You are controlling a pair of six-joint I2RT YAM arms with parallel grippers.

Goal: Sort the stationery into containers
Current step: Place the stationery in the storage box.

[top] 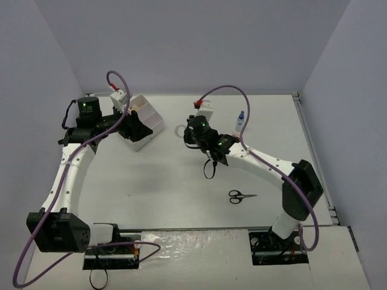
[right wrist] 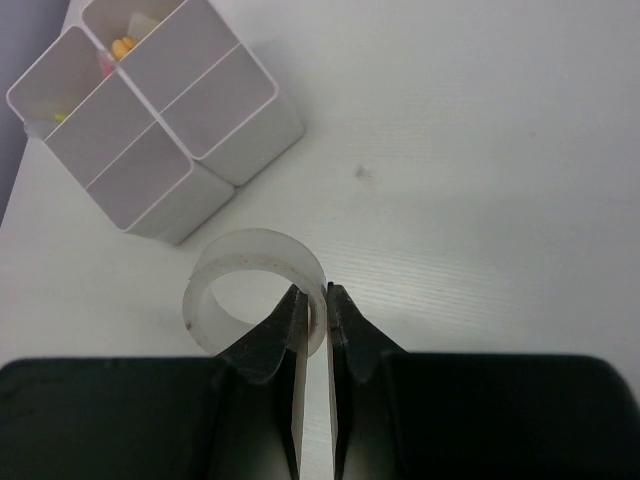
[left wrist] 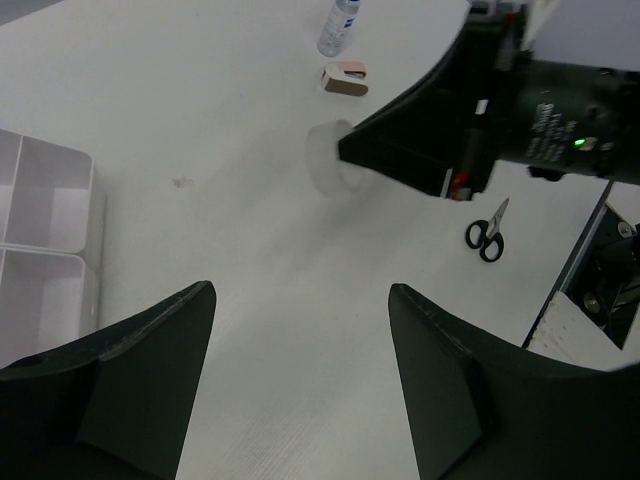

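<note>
Pickup step: your right claw (right wrist: 312, 292) is pinched tight on the near wall of the tape roll (right wrist: 255, 245), which is held above the table (right wrist: 480, 200) near the tray (right wrist: 250, 130). Meanwhile your left claw (left wrist: 300, 292) gapes wide, empty. Next, carry the roll over 1 compartment.

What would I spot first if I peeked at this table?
The jaws of the right arm pinch the wall of a white tape roll near the middle of the table. A white tray of square compartments stands at the far left, and black scissors lie alone nearer the front.
</note>
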